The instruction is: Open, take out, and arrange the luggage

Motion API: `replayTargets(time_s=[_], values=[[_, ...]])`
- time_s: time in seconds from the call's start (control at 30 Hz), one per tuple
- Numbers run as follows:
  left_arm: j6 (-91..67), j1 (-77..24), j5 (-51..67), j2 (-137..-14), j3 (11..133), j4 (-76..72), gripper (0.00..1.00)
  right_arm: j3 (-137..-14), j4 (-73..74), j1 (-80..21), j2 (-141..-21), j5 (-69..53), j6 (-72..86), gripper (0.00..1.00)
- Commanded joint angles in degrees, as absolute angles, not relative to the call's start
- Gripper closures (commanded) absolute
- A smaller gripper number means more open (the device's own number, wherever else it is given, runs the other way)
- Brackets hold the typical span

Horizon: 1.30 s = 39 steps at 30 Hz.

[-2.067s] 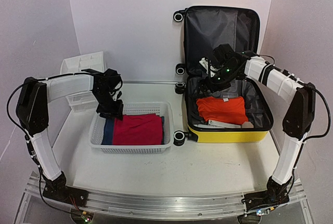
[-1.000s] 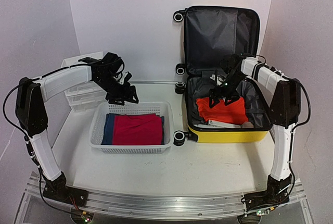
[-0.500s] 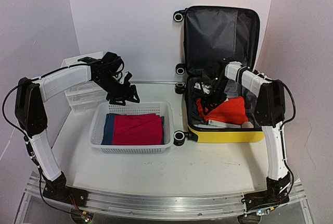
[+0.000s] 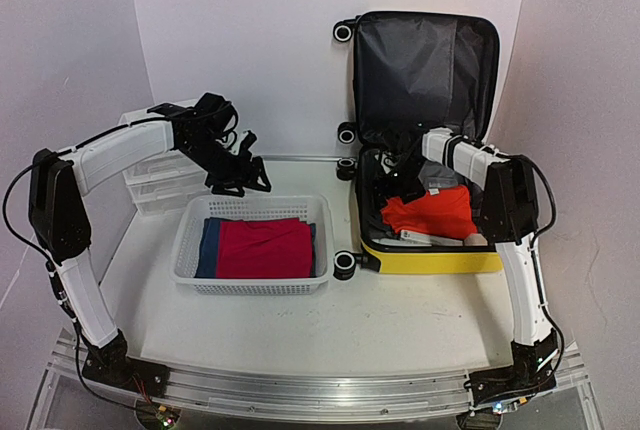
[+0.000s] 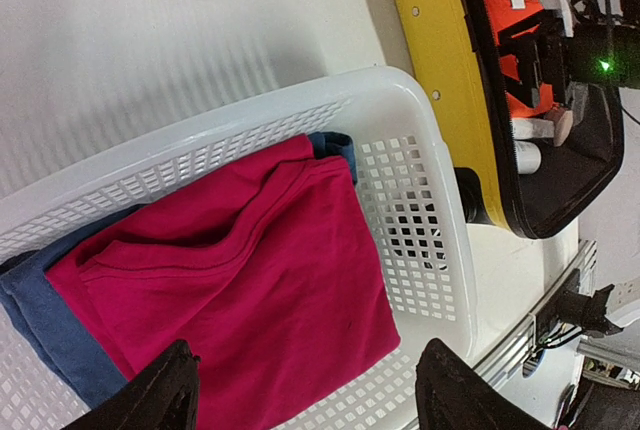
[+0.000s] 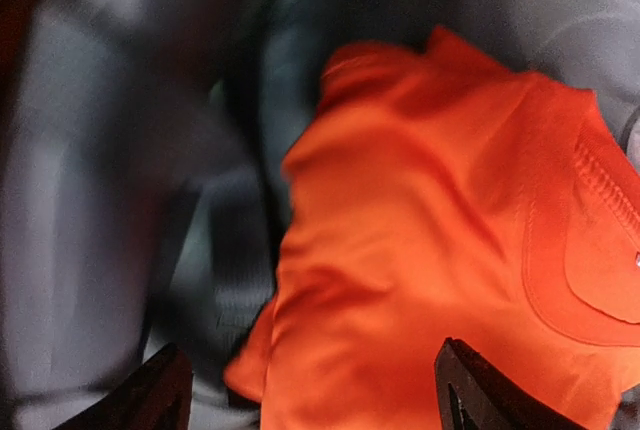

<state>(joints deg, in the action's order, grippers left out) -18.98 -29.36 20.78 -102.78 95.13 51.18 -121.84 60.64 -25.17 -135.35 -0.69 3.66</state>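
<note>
Already unzipped, the yellow luggage lies open at the right rear of the table, with its lid standing upright by the back wall.
Its dark grey lining shows in both halves, black-and-white wheels line its left side, and a folded orange shirt lies in the lower half. The right gripper hangs inside that lower half, over the shirt's left rear corner, its fingers spread wide with nothing between them. Just beside the case on its left, a white mesh basket holds a red garment over a blue garment. The left gripper hovers above the basket's rear rim, well apart from the luggage, likewise spread and empty.
</note>
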Motion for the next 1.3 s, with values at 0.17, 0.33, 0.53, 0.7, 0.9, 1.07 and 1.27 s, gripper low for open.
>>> replayTargets(time_s=[0.17,0.33,0.53,0.7,0.9,1.07,1.27], values=[[-16.26,-29.35,19.28,-99.94,97.41,52.98,0.25,-126.84,51.41,-25.29,-141.43,8.91,19.76,0.17],[-16.51,-29.31,18.98,-99.61,96.71,52.95,0.25,-127.63,51.90,-25.36,-143.64,13.63,23.38,0.28],[-16.94,-29.33,18.98,-99.16,95.82,52.92,0.26,-128.24,51.97,-25.42,-145.52,17.28,23.17,0.28],[-17.05,-29.35,18.91,-98.84,95.68,52.96,0.26,-129.54,51.69,-25.47,-145.71,14.60,20.09,0.48],[-17.14,-29.33,19.23,-99.03,95.60,52.91,0.26,-127.68,49.84,-25.22,-142.33,10.99,15.95,0.76],[-17.25,-29.35,19.64,-99.44,95.90,52.88,0.26,-124.97,48.53,-24.14,-138.66,5.31,13.67,0.91],[-17.23,-29.38,20.02,-99.76,96.07,52.82,0.26,-119.62,45.24,-20.57,-133.98,-6.44,14.42,1.00]])
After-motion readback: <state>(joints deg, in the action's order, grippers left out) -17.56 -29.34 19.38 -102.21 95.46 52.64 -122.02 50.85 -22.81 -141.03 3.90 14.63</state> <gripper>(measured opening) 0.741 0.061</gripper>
